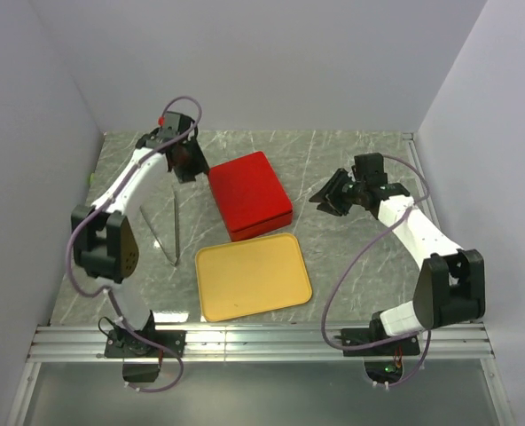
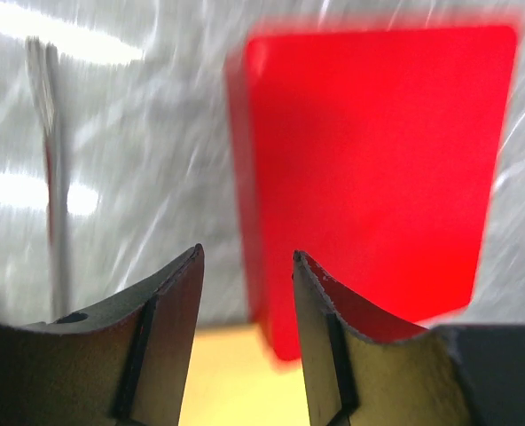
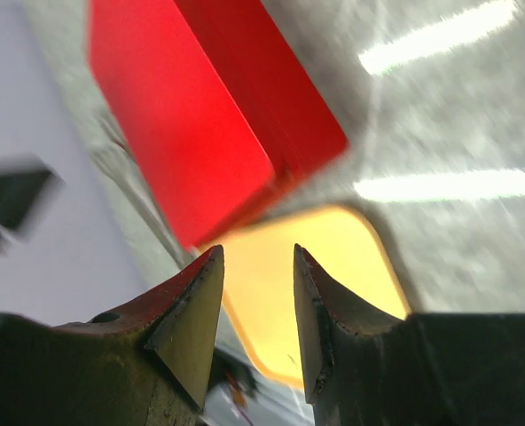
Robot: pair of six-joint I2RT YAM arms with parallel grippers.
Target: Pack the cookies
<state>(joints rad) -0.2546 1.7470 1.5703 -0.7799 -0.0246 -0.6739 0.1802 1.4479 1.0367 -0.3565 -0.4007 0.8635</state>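
Both wrist views blur the red box [image 2: 369,169], but the top view shows all of the yellow tray [image 2: 231,377].

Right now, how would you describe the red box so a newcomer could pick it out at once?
On the grey marbled table, look near the middle: the red box sits just behind the yellow tray. It is the only red thing, a thick block, whereas the tray is flat and the metal tongs to its left are thin.

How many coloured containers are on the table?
2. The red box lies in the middle of the table; the yellow tray lies beside it, on the near side. No third shows; one could hide under the left arm.
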